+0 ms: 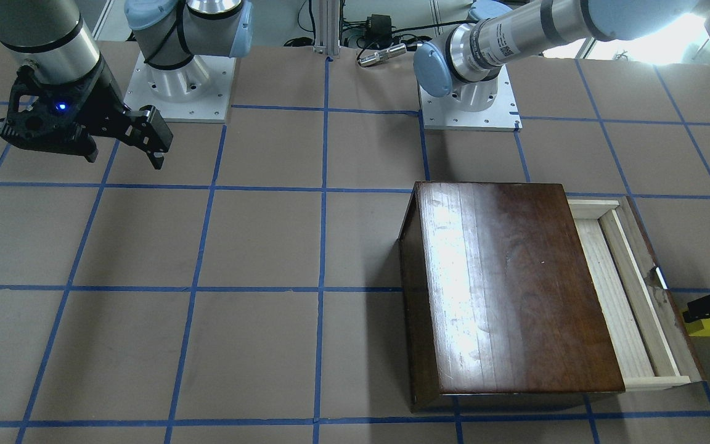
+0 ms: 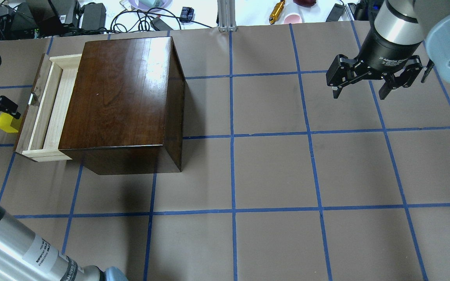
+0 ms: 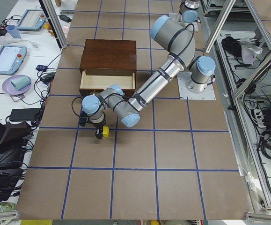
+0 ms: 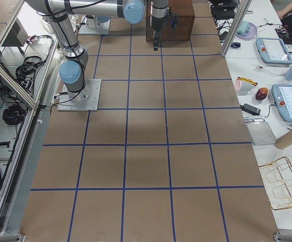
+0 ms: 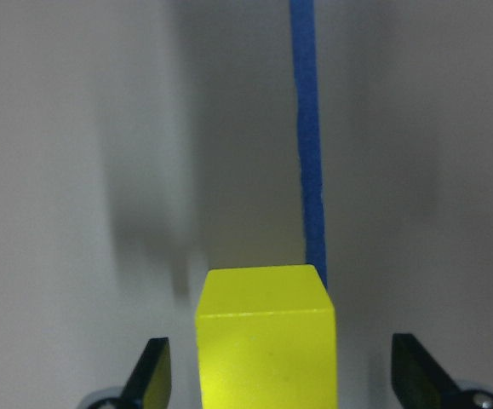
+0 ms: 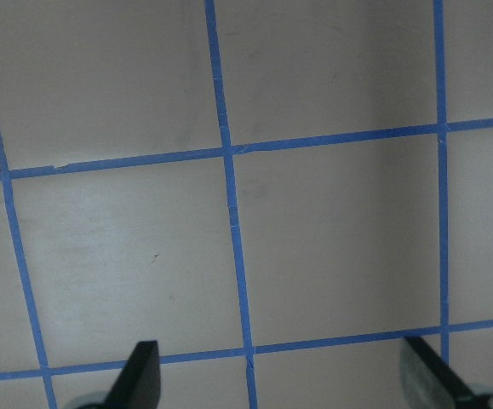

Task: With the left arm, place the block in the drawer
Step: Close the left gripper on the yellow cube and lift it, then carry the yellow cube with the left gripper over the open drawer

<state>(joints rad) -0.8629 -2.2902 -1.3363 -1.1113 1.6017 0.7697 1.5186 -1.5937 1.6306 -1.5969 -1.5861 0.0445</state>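
Clock directions refer to the overhead view. The wooden box point(image 2: 123, 89) stands in the 10 o'clock area of the table point(image 2: 268, 175). The drawer point(image 2: 47, 109) projects part-way out of the box toward 9 o'clock. Its long axis runs 12 to 6 o'clock, its pale tray faces up, and its dark front panel carries the metal pull point(image 2: 31, 100) on the 9 o'clock side. The block point(image 2: 8, 123) is outside the drawer, on the table just beside the front panel at its 9 o'clock side, toward the 6 o'clock half of the panel. Contact with the panel cannot be determined. The block is a cube and shows no long axis. In the left wrist view its side faces sit square to the fingers, and one upper corner meets the blue tape line point(image 5: 310, 128), which runs straight away from the camera. The left gripper point(image 5: 282, 373) is released. Its two fingertips point(image 5: 152, 375) straddle the block with a visible gap on each side, so neither pad touches it. The left arm point(image 3: 149, 89) reaches past the box down to this position. The right gripper point(image 2: 359, 91) hangs above bare table at 2 o'clock, well apart from the box. Its fingers are spread wide and hold nothing.
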